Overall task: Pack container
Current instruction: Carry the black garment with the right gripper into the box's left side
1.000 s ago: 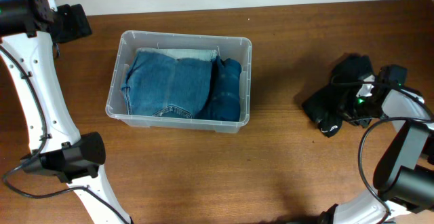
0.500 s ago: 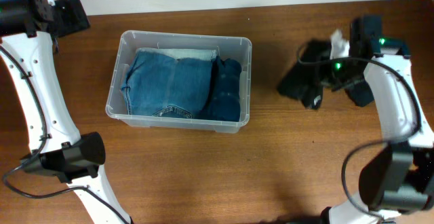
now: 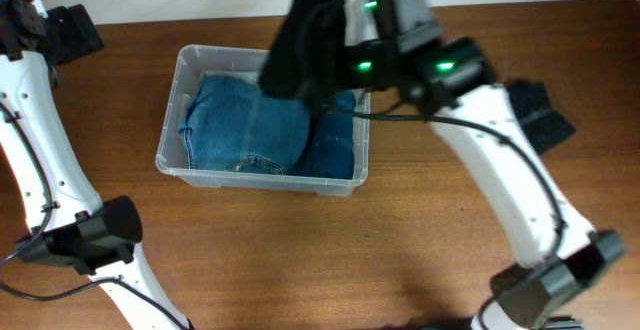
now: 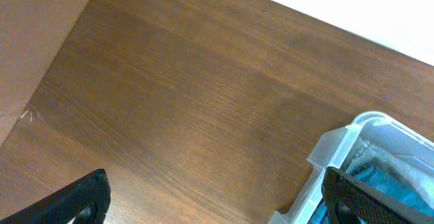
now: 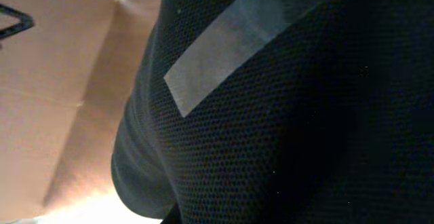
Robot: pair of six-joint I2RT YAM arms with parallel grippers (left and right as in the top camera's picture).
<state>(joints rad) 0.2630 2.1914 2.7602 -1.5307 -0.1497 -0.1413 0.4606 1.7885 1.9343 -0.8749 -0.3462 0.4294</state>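
The large rectangular clear plastic container (image 3: pixel 262 181) is set on the brown wooden table (image 3: pixel 450 250), left of centre, with its long side across the overhead view. It is almost filled by folded blue denim jeans (image 3: pixel 248 125). A darker blue folded cloth (image 3: pixel 335 142) is packed between the jeans and the right wall, and a paler denim strip (image 3: pixel 265 78) is seen along the far wall.

A black mesh garment (image 3: pixel 298 40) is carried by the right gripper (image 3: pixel 335 28) above the container's far right corner, clear of the table. That stretch of rim and part of the jeans are hidden by it from above. The fingers are covered by fabric, so the jaw gap cannot be read, but the garment is plainly gripped. The right wrist view is filled by the same mesh, with a grey strip (image 5: pixel 230 44) set slantwise across it. The white right arm (image 3: pixel 500 180) is stretched over the table from the near right.

The left gripper (image 4: pixel 220 193) is spread wide with nothing in it and mostly bare table, plus a corner of the container, seen between the fingers. It is held off the container's far left corner, apart from it.
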